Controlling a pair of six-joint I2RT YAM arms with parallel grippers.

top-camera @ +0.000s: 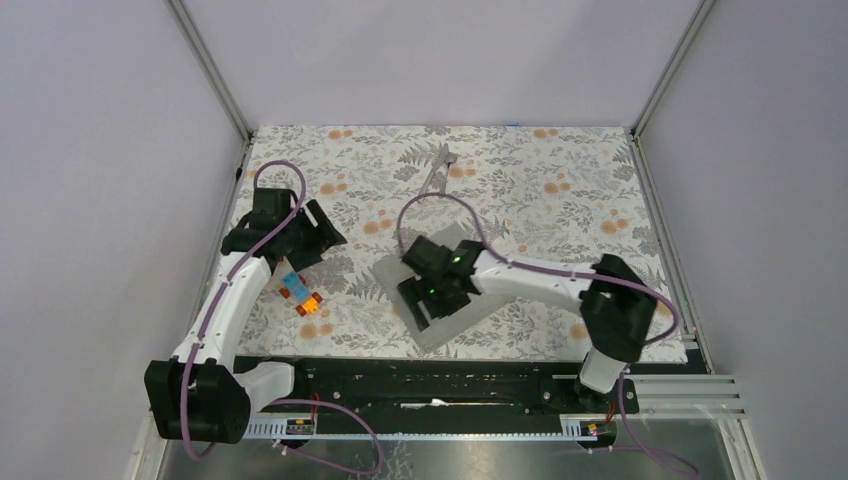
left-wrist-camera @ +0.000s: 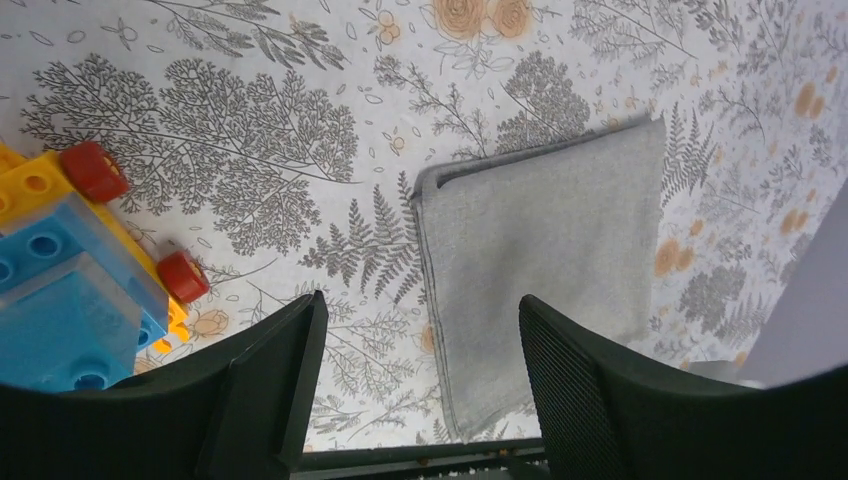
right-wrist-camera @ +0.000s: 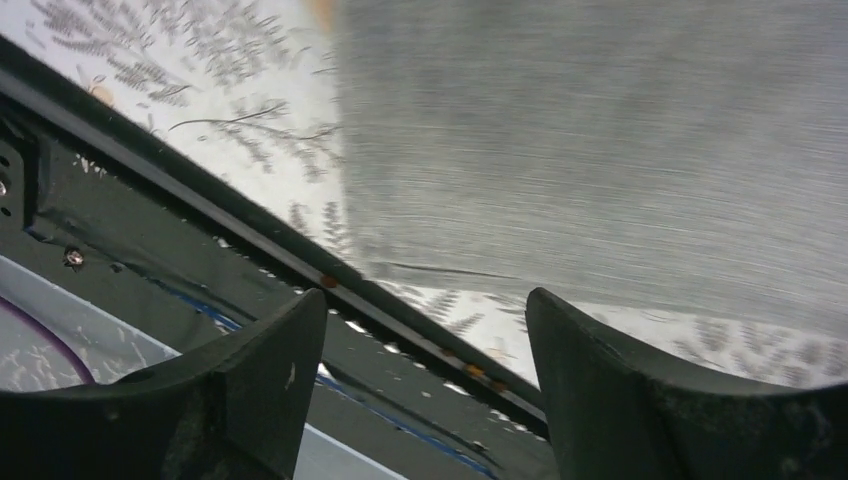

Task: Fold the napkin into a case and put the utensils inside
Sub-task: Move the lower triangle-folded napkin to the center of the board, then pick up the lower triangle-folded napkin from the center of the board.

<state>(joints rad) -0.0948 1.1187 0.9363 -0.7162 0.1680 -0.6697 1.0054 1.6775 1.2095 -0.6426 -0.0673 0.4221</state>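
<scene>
The grey napkin [top-camera: 455, 325] lies folded flat on the floral tablecloth near the front edge. It also shows in the left wrist view as the napkin [left-wrist-camera: 545, 250] and fills the top of the right wrist view as the napkin [right-wrist-camera: 600, 150]. My right gripper [top-camera: 430, 300] hovers right over it, and the view from its wrist shows the right gripper [right-wrist-camera: 425, 295] open with nothing between the jaws. To the napkin's left my left gripper [top-camera: 322, 238] is held apart from it. Its own wrist view shows the left gripper [left-wrist-camera: 422, 300] open and empty. The silver utensils [top-camera: 437, 172] lie at the back.
Colourful toy blocks [top-camera: 300, 295] sit left of the napkin, just below the left gripper, and fill the left of the wrist view as toy blocks [left-wrist-camera: 70, 270]. The black rail [right-wrist-camera: 200, 230] of the table's front edge runs just beside the napkin. White walls enclose the table.
</scene>
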